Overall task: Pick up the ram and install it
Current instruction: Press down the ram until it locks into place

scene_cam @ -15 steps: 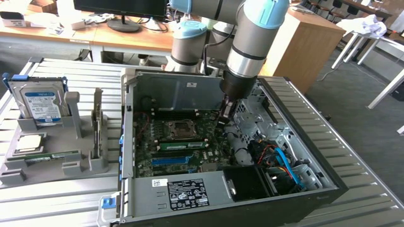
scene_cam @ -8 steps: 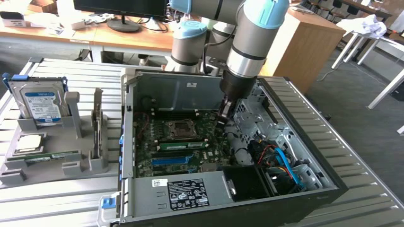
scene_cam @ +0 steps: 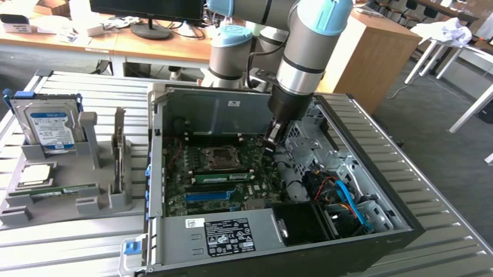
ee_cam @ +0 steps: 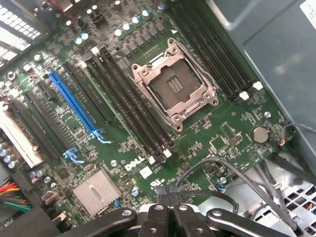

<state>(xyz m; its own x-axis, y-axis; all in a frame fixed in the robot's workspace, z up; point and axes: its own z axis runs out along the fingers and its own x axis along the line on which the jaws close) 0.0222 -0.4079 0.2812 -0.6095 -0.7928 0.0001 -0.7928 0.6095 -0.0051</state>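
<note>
My gripper (scene_cam: 271, 144) hangs inside the open computer case (scene_cam: 385, 231), over the right edge of the motherboard (scene_cam: 231, 190), with its fingers pressed together and nothing between them. In the wrist view the shut gripper (ee_cam: 167, 191) hovers above the board near the Dell mark, a short way from the long dark memory slots (ee_cam: 131, 106). In the exterior view one green ram stick (scene_cam: 221, 177) stands in a slot just below the empty processor socket (scene_cam: 218, 157). Another ram stick (scene_cam: 54, 191) lies in the grey holder (scene_cam: 115, 199) at the exterior view's left.
On the holder stand a blue-labelled hard drive (scene_cam: 50, 124) and a small square processor chip (scene_cam: 34, 173). Black cables (ee_cam: 237, 177) lie close to the gripper. The power supply (scene_cam: 223, 234) fills the case's near end. A blue expansion slot (ee_cam: 74, 103) runs beside the memory slots.
</note>
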